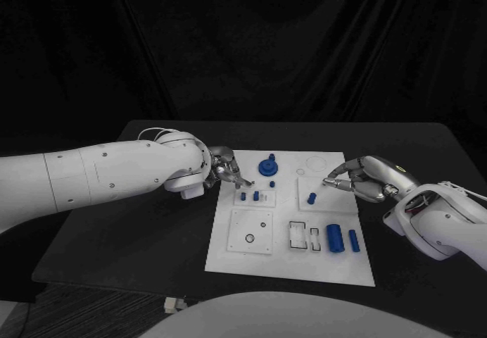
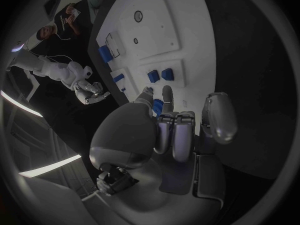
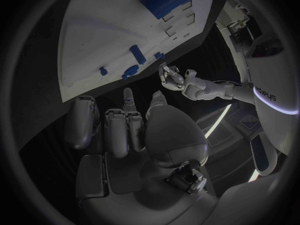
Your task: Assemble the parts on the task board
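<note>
Near the frame's bottom, blue cylinders [image 1: 334,237] could be scattered across the task board [image 1: 289,264] if the left hand [image 1: 225,169] or right hand [image 1: 355,179], whose grips cannot be told, is lowered carelessly.

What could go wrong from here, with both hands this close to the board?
The left hand hovers by the two small blue blocks and the blue knob; a sideways sweep might knock them. The right hand hovers near a small blue piece at the task board; it could slip or seat tilted.
</note>
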You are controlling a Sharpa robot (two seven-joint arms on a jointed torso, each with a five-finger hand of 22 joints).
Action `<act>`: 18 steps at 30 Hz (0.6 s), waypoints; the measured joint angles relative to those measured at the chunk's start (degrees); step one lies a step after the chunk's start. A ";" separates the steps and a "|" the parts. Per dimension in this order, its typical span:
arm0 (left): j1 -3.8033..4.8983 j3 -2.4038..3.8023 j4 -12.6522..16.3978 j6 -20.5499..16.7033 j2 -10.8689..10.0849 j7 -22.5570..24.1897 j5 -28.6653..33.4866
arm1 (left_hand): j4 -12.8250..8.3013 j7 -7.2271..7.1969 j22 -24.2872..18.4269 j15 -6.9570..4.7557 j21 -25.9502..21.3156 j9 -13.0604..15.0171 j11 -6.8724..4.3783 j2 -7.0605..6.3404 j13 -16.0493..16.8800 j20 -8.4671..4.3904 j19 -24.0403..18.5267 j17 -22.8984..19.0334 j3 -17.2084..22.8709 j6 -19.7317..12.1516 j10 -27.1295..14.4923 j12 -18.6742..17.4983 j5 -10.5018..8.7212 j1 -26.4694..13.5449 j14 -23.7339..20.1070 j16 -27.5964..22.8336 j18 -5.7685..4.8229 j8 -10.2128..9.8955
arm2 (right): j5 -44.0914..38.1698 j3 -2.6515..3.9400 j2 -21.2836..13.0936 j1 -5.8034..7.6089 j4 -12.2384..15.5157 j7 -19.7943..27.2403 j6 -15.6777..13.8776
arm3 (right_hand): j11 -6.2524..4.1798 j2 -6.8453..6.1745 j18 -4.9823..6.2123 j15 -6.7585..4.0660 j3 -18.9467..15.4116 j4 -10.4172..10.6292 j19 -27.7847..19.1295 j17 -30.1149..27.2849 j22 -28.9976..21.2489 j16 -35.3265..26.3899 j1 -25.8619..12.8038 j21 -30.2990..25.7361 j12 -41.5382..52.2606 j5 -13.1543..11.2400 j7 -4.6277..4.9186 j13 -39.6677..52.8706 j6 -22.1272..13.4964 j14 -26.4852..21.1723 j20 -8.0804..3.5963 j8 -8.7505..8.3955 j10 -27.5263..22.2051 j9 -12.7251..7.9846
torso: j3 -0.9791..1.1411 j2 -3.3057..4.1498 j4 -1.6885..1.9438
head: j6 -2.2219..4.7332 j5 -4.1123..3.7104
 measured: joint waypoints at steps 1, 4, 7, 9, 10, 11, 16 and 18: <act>0.00 0.00 0.05 0.23 0.00 -0.21 -0.08 | 0.22 0.00 0.00 0.00 0.00 -0.13 0.00 0.13 0.00 0.00 0.00 0.00 -0.22 0.00 0.00 0.00 0.00 -0.26 0.00 0.00 0.00 0.00 | 0.00 0.00 0.00 0.00 0.00 0.00 0.00 | 0.00 0.00 0.00 0.00 0.00 0.00 0.00 0.00 0.00 0.00 0.00 0.00 0.00 0.00 0.00 0.00 0.00 0.00 0.00 0.00 0.00 0.00 | 0.00 0.01 0.00 | 0.00 0.01; 0.00 -0.01 0.14 0.92 0.00 -0.92 -0.31 | 0.66 0.00 0.00 0.00 0.00 -0.39 0.00 -0.13 0.00 0.00 0.00 0.02 -0.66 0.00 0.00 0.00 0.00 -0.71 0.00 0.00 0.00 -0.23 | 0.00 0.00 0.00 0.00 0.00 0.00 0.00 | 0.00 0.00 0.00 0.00 0.00 0.00 0.00 0.00 0.00 0.00 0.00 0.00 0.01 0.00 0.00 0.00 0.00 0.00 0.00 0.00 0.00 0.00 | 0.00 0.01 0.00 | 0.00 0.08; -0.01 -0.01 0.14 1.44 0.01 -1.57 -0.59 | 1.02 -0.01 0.00 0.00 0.00 -0.43 0.00 -0.23 0.00 0.00 0.00 0.05 -1.38 0.63 0.00 0.00 0.00 -1.28 0.00 0.00 0.00 -0.23 | 0.00 0.00 0.03 0.00 0.01 0.00 0.00 | 0.00 -0.01 0.00 0.00 0.00 0.00 0.00 0.00 0.00 0.00 -0.01 0.00 0.04 0.00 0.00 0.00 0.00 0.00 0.00 0.00 0.00 0.00 | 0.00 0.01 0.00 | 0.00 0.12; -0.03 -0.01 0.11 1.71 0.06 -1.98 -0.86 | 1.18 -0.33 0.00 0.00 0.00 -0.32 0.00 -0.23 0.00 0.00 0.00 0.04 -1.65 0.95 0.00 0.00 0.00 -1.28 0.00 0.00 0.00 0.01 | 0.00 0.00 0.05 0.00 0.02 0.00 0.00 | 0.00 -0.01 0.00 0.00 0.00 0.00 0.00 0.00 0.00 0.00 -0.01 0.00 0.04 0.00 0.00 0.00 0.00 0.00 0.00 0.00 0.00 0.00 | 0.00 0.01 0.00 | 0.00 0.12; -0.04 -0.01 0.09 1.82 0.10 -2.16 -0.98 | 1.18 -0.31 0.00 0.00 0.00 -0.11 0.00 -0.23 0.00 0.00 0.00 0.04 -1.68 1.33 0.00 0.00 -0.03 -1.28 0.00 0.00 0.00 0.32 | 0.00 0.00 0.06 0.00 0.02 0.00 0.00 | 0.00 -0.01 -0.01 0.00 0.00 0.00 0.00 0.00 0.00 0.00 -0.01 0.00 0.05 0.00 0.00 0.00 0.00 0.00 0.00 0.00 0.00 0.00 | 0.00 0.01 0.00 | 0.00 0.12; -0.05 -0.01 0.07 1.92 0.14 -2.33 -1.10 | 1.19 -0.31 0.00 0.00 0.00 0.12 0.00 -0.23 0.00 0.00 0.00 0.04 -1.98 1.32 0.00 0.00 -0.21 -1.28 0.00 0.00 0.00 0.58 | 0.00 0.00 0.07 0.00 0.02 0.00 0.00 | 0.00 -0.01 0.00 0.00 0.00 0.00 0.00 0.00 0.00 0.00 -0.01 0.00 0.05 0.00 0.00 0.00 0.00 0.00 0.00 0.00 0.00 0.00 | 0.00 0.01 0.00 | 0.00 0.12; -0.18 -0.01 -0.16 2.45 0.51 -3.17 -1.68 | 1.25 -0.31 0.00 0.00 0.00 0.45 0.00 -0.23 0.00 0.00 0.00 0.04 -2.04 1.32 0.00 0.00 -0.21 -1.28 0.00 0.00 0.00 0.62 | 0.00 0.00 0.08 0.00 0.04 0.00 0.00 | 0.00 -0.01 0.00 0.00 0.00 0.00 0.00 0.00 0.00 0.00 -0.01 0.00 0.15 0.00 0.00 0.00 0.00 0.00 0.00 0.00 0.00 0.00 | 0.00 0.03 0.02 | 0.00 0.02; -0.29 -0.01 -0.29 2.63 0.70 -3.41 -1.83 | 1.25 -0.31 0.00 0.00 0.00 0.45 0.00 -0.23 0.00 0.00 0.00 0.04 -2.04 1.32 0.00 0.00 -0.21 -1.28 0.00 0.00 0.00 0.62 | 0.00 0.00 0.07 0.00 0.05 0.01 0.00 | 0.00 -0.01 0.00 0.00 0.00 0.00 0.00 0.00 0.00 0.00 -0.01 0.00 0.16 0.00 0.00 0.00 0.00 0.00 0.00 0.00 0.00 0.00 | 0.00 0.04 0.03 | 0.00 0.02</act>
